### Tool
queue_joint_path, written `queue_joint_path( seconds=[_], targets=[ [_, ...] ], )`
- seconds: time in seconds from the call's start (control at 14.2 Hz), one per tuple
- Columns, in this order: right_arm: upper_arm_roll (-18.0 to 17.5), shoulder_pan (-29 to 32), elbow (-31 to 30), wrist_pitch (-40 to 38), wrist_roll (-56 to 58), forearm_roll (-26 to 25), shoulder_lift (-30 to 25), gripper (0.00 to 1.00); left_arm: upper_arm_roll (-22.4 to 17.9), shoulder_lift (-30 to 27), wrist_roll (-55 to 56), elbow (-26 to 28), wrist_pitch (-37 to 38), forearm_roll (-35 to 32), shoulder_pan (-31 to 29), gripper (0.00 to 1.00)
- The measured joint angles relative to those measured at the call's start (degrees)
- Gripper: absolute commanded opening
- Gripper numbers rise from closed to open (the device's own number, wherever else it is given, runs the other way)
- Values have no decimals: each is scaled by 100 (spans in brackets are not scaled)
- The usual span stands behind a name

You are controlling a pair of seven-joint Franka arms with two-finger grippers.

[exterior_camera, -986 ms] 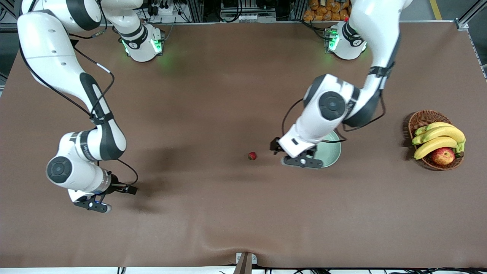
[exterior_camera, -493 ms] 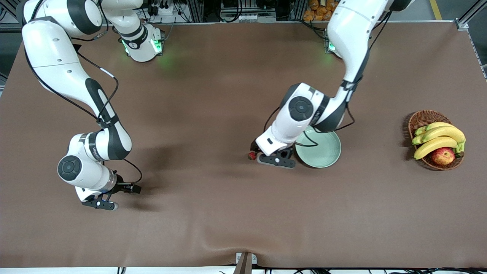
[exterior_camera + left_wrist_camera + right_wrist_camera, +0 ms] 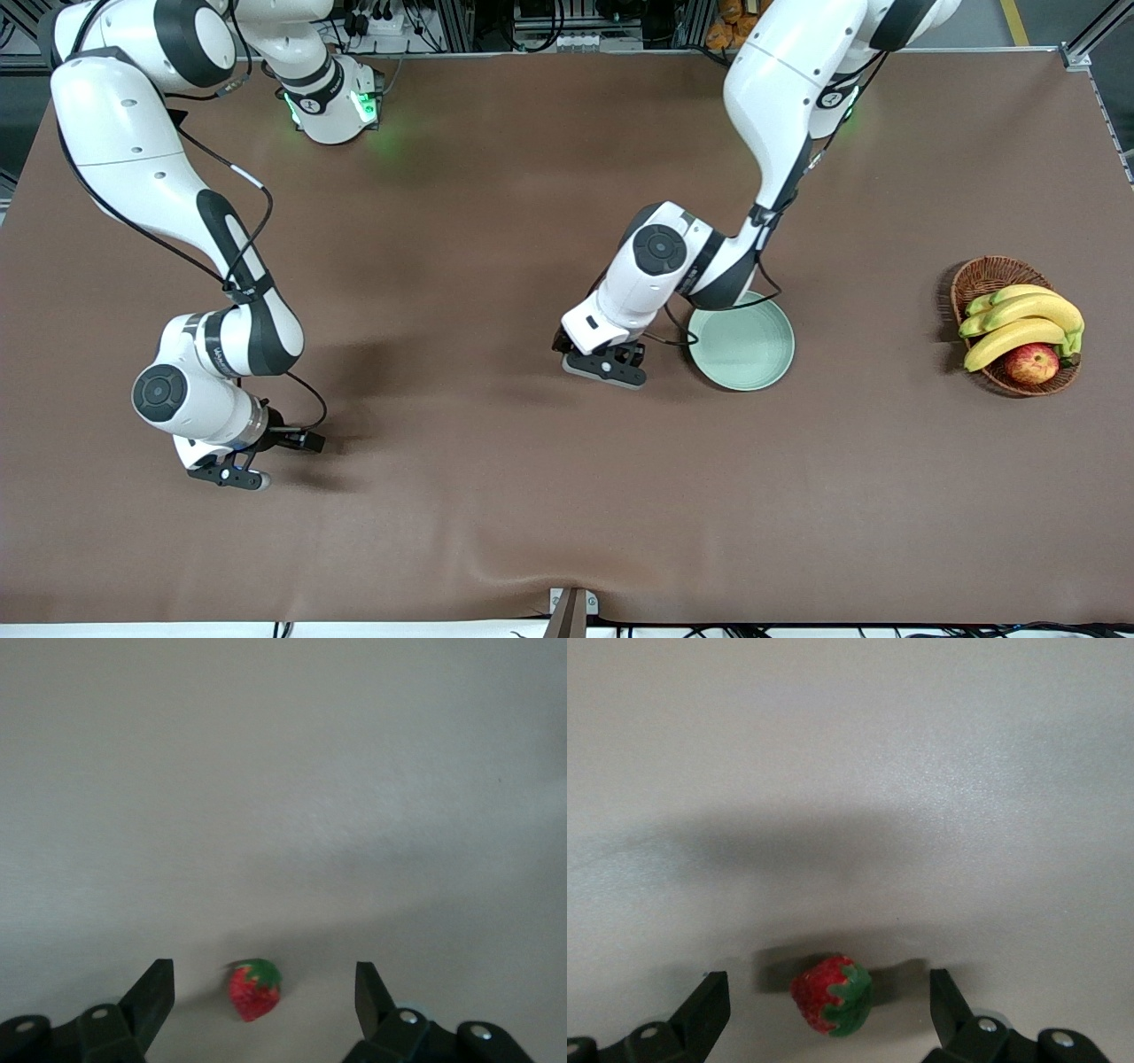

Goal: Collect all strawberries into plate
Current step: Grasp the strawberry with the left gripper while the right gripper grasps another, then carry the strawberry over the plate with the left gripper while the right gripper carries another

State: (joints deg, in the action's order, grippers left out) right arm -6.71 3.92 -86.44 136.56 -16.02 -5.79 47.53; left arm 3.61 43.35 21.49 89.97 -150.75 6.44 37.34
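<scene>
Spreading brown under everything, the tabletop (image 3: 496, 496) carries the mint plate (image 3: 749, 350) — bare. Just beside it, the left hand (image 3: 257, 1014) straddles a strawberry (image 3: 254, 989), fingers wide; toward the right arm's end, the right hand (image 3: 828, 1019) brackets another strawberry (image 3: 831, 996), equally wide.

Two red strawberries, one (image 3: 254, 989) and another (image 3: 831, 994), each capped in dark green, lie on a plain brown table (image 3: 496, 496). A pale mint-green plate (image 3: 742, 347) carries no pattern. A brown wicker basket (image 3: 985, 276) holds yellow bananas (image 3: 1019, 323) and a red-yellow apple (image 3: 1031, 362). White arms with black joints end in a black left gripper (image 3: 261, 997) and a black right gripper (image 3: 830, 997).
</scene>
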Motion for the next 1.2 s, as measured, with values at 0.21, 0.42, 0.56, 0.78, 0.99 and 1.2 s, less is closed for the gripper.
queue_joint_path(
  seconds=[0.21, 0.42, 0.56, 0.78, 0.99, 1.2],
  targets=[
    [-1, 0, 0, 32, -1, 0, 37, 98, -8, 101, -39, -7, -29, -42, 66, 82],
    [-1, 0, 0, 72, -3, 0, 75, 76, -34, 133, -43, -7, -30, -241, 67, 78],
    [4, 2, 5, 77, -3, 0, 77, 46, -37, 183, -50, -7, -30, -289, 71, 78],
    [0, 7, 44, 78, -6, 2, 60, 0, -42, 258, -70, -5, -30, -390, 74, 75],
    [-9, 13, 49, 78, -20, 13, 59, 0, -43, 316, -77, 20, -29, -456, 77, 70],
    [-10, 15, 69, 73, -20, 13, 55, 0, -43, 339, -78, 41, -29, -458, 79, 65]
  ],
)
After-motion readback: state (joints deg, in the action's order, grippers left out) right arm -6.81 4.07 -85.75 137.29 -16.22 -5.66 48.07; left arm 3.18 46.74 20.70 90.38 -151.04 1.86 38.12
